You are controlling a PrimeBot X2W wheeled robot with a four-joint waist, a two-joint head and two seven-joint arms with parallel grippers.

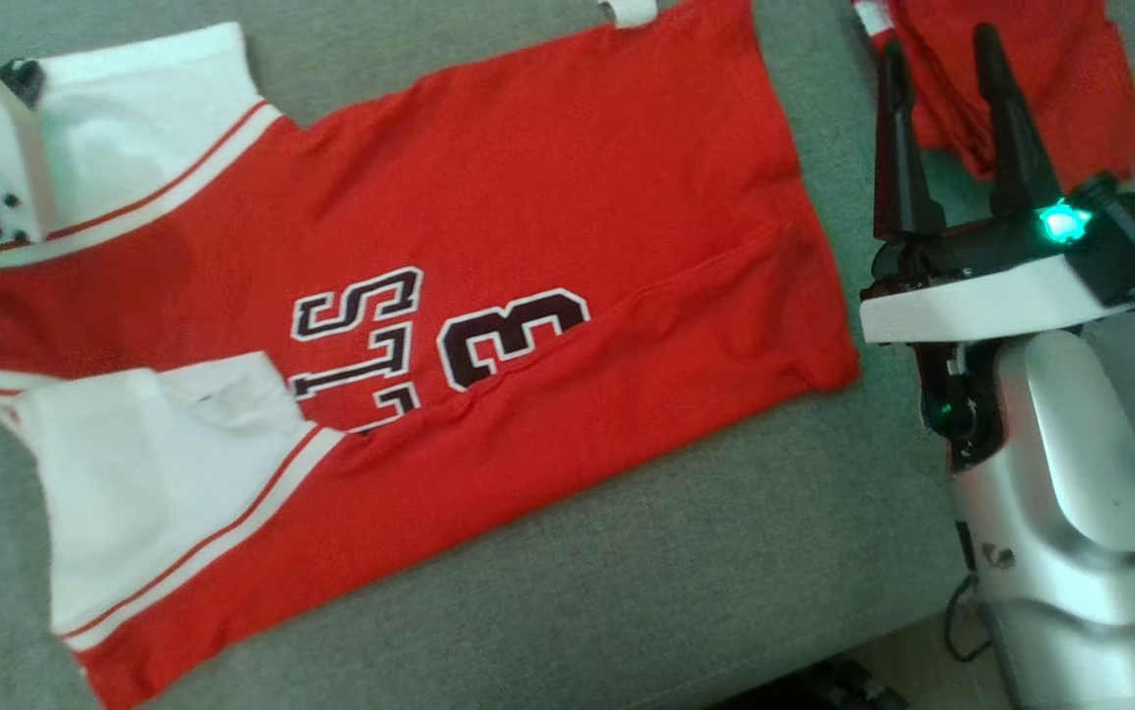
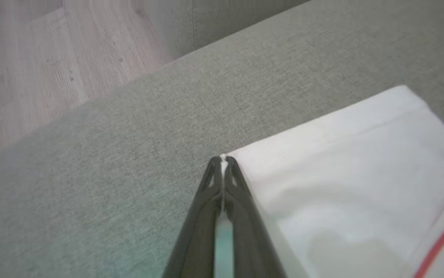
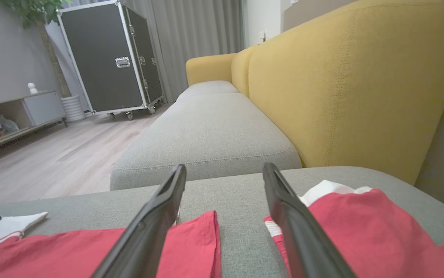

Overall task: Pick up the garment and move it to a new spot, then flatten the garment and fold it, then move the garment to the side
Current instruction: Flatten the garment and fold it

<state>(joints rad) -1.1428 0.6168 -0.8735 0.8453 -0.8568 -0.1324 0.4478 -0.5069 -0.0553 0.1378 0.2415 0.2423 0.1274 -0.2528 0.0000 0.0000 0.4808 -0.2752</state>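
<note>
The garment (image 1: 528, 197) is a red jersey with white sleeves and dark numbers, lying on the grey sofa cushion (image 1: 675, 552) with its near side folded over the front. In the left wrist view my left gripper (image 2: 222, 158) is shut on the outer corner of the far white sleeve (image 2: 341, 173), with a sliver of white cloth between its tips. Its pale body sits at the head view's upper left beside that sleeve (image 1: 133, 128). My right gripper (image 1: 939, 44) hovers open to the right of the jersey's hem, with nothing between its fingers. In the right wrist view, the right gripper (image 3: 225, 168) points out toward the far grey sofa seat.
A second red cloth (image 1: 1070, 89) lies crumpled at the cushion's far right, close to the right fingers, and is the red cloth (image 3: 360, 231) in the right wrist view. A yellow backrest (image 3: 341, 77) rises behind. Wood floor (image 2: 32, 69) lies beyond the cushion's edge, and a black wheeled case (image 3: 106, 58) stands farther off.
</note>
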